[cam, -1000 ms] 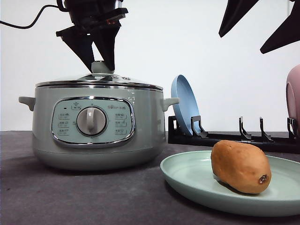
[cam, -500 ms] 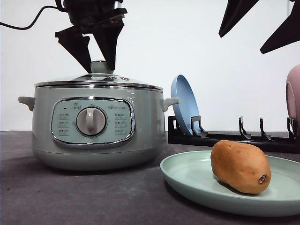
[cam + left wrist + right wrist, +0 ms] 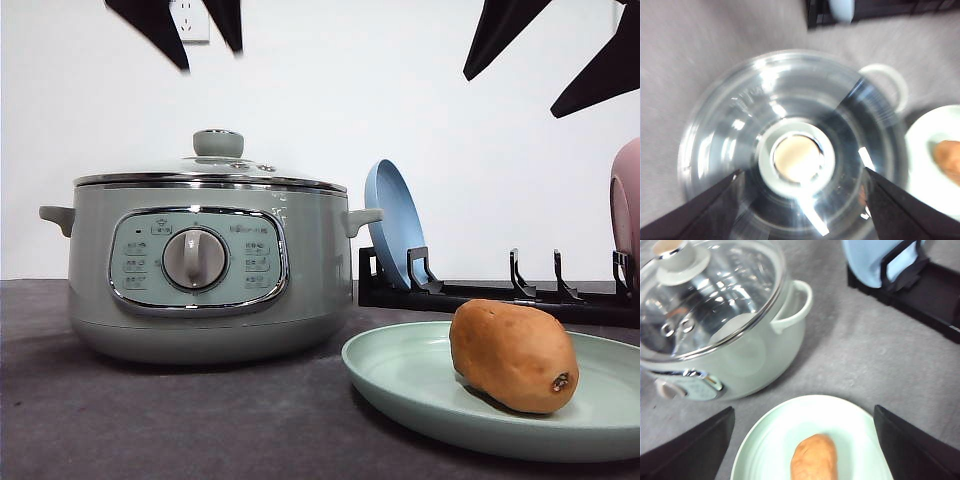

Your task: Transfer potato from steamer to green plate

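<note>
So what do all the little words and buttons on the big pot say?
Steamer control panel: small button symbols and a short brand-like mark at the upper right, all too small to read.
Marks on the steamer wall right of the panel: too small to read.
Nothing readable on the green plate or the potato.

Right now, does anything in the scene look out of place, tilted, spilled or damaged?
Nothing stands out. The potato lies whole on the green plate, the glass lid sits level on the steamer, and the blue plate stands in its rack. No spill shows on the table. Both hands hang open above, the left hand and right hand.
</note>
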Controlling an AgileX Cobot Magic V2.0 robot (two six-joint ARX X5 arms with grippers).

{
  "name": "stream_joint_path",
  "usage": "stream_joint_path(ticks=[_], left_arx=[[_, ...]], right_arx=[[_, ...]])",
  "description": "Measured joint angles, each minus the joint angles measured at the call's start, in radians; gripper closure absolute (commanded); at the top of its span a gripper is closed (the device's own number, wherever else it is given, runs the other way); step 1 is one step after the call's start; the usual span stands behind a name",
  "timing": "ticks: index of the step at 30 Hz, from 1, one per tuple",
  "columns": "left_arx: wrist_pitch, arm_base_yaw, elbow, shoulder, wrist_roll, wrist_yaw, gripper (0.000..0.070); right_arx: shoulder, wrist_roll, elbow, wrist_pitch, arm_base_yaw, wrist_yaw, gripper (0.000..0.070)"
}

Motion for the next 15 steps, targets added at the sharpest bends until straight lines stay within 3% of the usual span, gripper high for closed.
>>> stream_joint_path(ticks=[10,15], left_arx=[[-0.153,0.0,0.002,-0.111,0.0,0.173,0.0232],[-0.158,-0.001,0.002,-0.149,0.0,0.244,0.0232]], right_arx=[[0.0,-0.005,0.0,-0.058,0.0,-0.136,0.0139],[0.0,-0.005,0.0,-0.099,0.0,-0.231,0.014]])
